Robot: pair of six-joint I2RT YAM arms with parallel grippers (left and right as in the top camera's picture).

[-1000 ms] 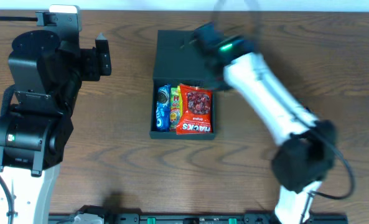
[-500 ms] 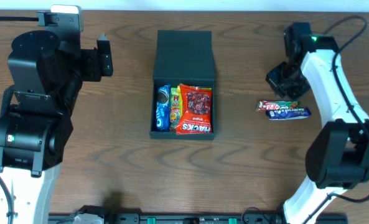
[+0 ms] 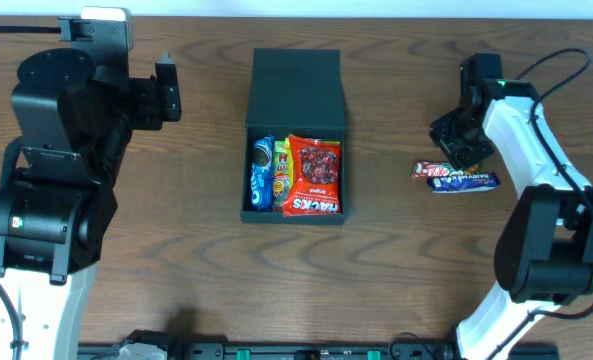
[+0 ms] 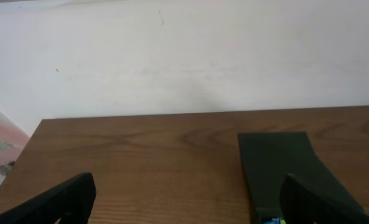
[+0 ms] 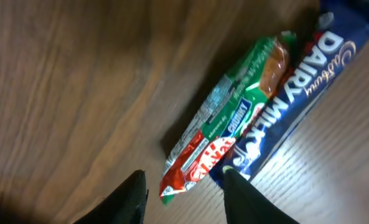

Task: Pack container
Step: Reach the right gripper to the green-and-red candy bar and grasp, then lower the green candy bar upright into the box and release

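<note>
The container (image 3: 253, 130) is a black box in the middle of the table, its flap lid (image 3: 296, 72) laid open toward the far side. A blue packet (image 3: 262, 176), a yellow-green one (image 3: 281, 172) and a red one (image 3: 314, 178) lie inside. Right of it lie a green-and-red KitKat bar (image 3: 444, 169) (image 5: 234, 115) and a blue Dairy Milk bar (image 3: 468, 182) (image 5: 290, 87), side by side. My right gripper (image 3: 454, 152) (image 5: 184, 190) hovers open over the KitKat's red end, fingers astride it without gripping. My left gripper (image 3: 167, 92) (image 4: 187, 202) is open and empty, left of the container.
The container's lid (image 4: 277, 158) shows beyond my left gripper's right finger (image 4: 318, 202), with a white wall behind the table's far edge. Bare wood surrounds the two bars. The right arm's cable loops above the table at the far right.
The right arm swung from over the container's lid to the right side, then dropped a little toward the two bars and its jaws parted. The left arm has not moved.
</note>
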